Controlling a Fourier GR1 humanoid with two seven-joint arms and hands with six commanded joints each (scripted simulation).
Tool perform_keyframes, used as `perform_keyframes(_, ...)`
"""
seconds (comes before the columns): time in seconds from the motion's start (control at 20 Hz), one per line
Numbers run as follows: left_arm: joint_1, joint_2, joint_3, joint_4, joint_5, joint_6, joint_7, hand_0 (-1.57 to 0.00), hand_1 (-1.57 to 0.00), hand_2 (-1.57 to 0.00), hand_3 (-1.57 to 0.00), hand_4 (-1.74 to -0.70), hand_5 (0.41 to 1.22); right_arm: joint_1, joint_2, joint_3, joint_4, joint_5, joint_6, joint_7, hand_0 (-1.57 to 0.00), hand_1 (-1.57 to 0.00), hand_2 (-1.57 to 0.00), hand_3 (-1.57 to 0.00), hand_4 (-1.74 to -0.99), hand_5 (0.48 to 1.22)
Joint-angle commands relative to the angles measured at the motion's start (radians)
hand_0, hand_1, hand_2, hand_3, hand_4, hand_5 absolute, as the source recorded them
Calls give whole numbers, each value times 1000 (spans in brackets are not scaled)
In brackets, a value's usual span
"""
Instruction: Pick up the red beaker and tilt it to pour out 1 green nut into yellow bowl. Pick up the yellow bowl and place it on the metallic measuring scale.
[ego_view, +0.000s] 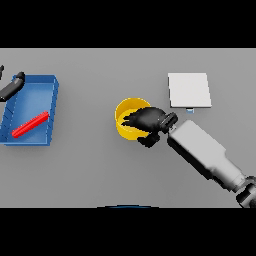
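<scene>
The yellow bowl (125, 116) stands on the grey table near the middle. My right hand (148, 119) covers its right side, with fingers curled over the rim into the bowl and the thumb (148, 141) outside the near wall. The bowl's inside is largely hidden by the hand, and no green nut shows. The metallic measuring scale (189, 90) is a pale square plate up and to the right of the bowl. The red beaker (31, 124) lies on its side in the blue tray (52, 107) at the left. My left hand (13, 84) hangs at the tray's far left corner.
The blue tray takes up the left side of the table. A small tab (190, 110) sticks out of the scale's near edge, close to my right wrist. Grey tabletop runs between the tray and the bowl and along the near edge.
</scene>
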Motion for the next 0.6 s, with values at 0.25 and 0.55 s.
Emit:
perform_keyframes(0.25, -2, 0, 1, 3, 3, -11, -6, 1, 1, 1, 1, -722, 696, -10, -11, 4, -6, -1, 1, -58, -1150, -1121, -1010, -716, -1586, 1107)
perform_keyframes(0.55, -34, -9, -4, 30, -6, -27, 10, 1, 1, 1, 1, -719, 697, -11, -22, 4, -2, 1, -37, -77, -1461, -1453, -1264, -1218, -1699, 1191)
